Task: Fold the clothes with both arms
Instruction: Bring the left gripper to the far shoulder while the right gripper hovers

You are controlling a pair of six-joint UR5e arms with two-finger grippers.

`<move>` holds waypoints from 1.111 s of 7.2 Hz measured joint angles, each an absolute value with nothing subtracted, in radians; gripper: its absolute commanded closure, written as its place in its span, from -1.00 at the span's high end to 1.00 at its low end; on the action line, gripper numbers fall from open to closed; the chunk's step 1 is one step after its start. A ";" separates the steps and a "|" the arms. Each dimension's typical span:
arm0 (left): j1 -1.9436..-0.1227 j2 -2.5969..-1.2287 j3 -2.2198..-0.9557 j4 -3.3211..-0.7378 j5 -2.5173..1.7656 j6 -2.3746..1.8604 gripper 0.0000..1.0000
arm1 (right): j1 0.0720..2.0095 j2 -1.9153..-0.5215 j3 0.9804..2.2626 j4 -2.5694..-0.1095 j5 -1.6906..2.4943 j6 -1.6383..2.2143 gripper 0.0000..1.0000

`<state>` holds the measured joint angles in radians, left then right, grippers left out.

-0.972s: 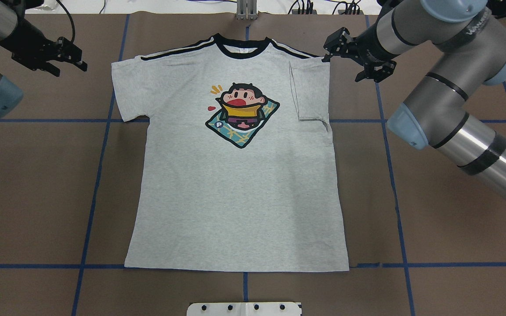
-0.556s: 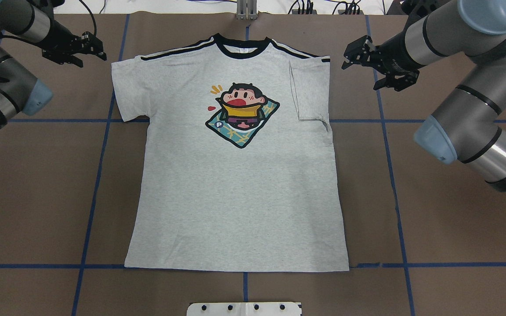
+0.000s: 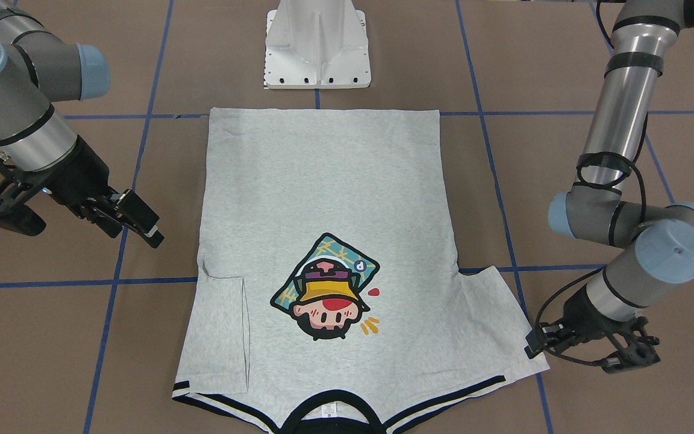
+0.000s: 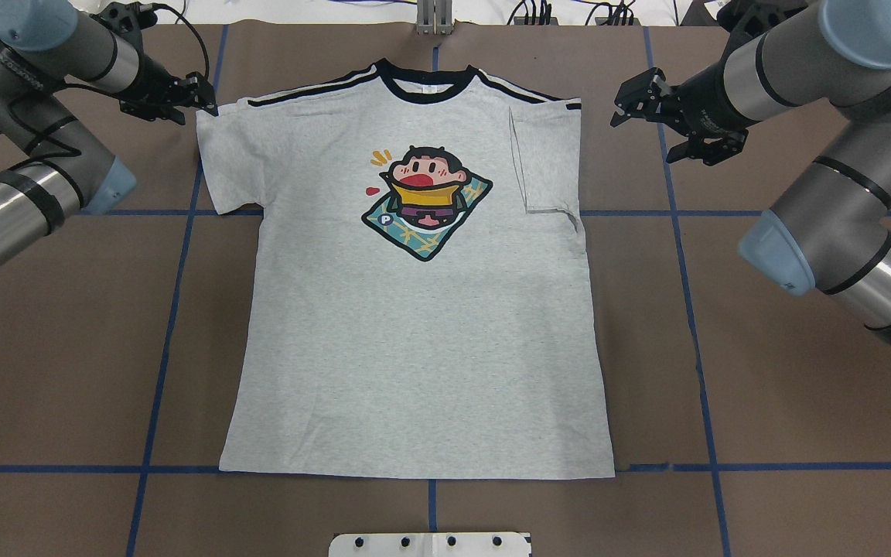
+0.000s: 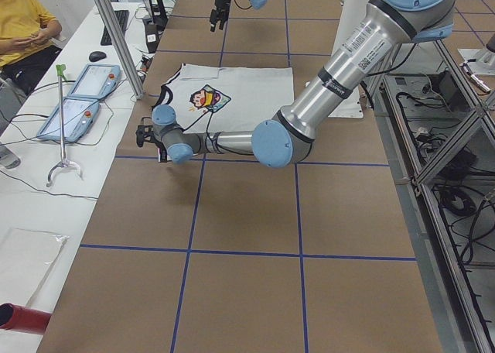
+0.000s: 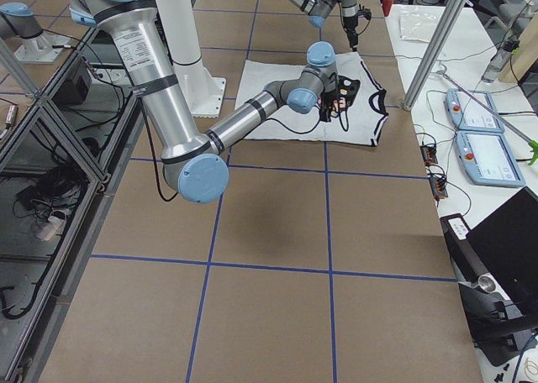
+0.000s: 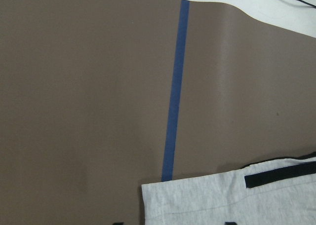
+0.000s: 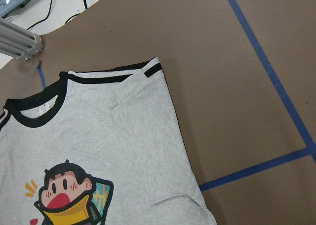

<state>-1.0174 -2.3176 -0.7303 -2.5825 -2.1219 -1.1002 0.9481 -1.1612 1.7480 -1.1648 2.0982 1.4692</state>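
The grey T-shirt point(image 4: 414, 348) lies flat, front up, with its collar at the far edge and the cartoon print point(image 4: 426, 203) showing. In the overhead view its right-hand sleeve point(image 4: 544, 162) is folded inward onto the body, while the other sleeve point(image 4: 221, 166) lies spread out. My left gripper point(image 4: 206, 100) is open at that spread sleeve's shoulder corner point(image 7: 148, 190), low over the table point(image 3: 531, 346). My right gripper point(image 4: 619, 104) hangs open a little off the folded shoulder, holding nothing point(image 3: 151, 232).
The brown table cover carries a grid of blue tape lines point(image 4: 693, 309). The white pedestal base point(image 3: 317, 45) stands just past the shirt's hem. Beyond the collar end are an aluminium post point(image 4: 434, 15), cables and teach pendants point(image 5: 77, 97), and a seated person point(image 5: 23, 28).
My left gripper has travelled right to the spread sleeve's shoulder corner. My right gripper has drawn back to the right, away from the folded shoulder. The shirt has not moved.
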 measured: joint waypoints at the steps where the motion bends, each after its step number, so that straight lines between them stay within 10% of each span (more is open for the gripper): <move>1: -1.009 -2.326 -0.710 -2.595 -2.111 -1.099 0.18 | 0.948 -1.163 1.749 -1.164 2.097 1.469 1.00; 4: -1.005 -2.333 -0.683 -2.613 -2.086 -1.095 -1.00 | 0.949 -1.164 1.755 -1.164 2.095 1.469 1.00; 8: -1.014 -2.348 -0.702 -2.636 -2.066 -1.099 -1.00 | 0.948 -1.165 1.761 -1.164 2.091 1.471 1.00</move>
<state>-1.0138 -2.3476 -0.7022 -2.6361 -2.0664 -1.0987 0.9485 -1.1653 1.7606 -1.1639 2.0914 1.4705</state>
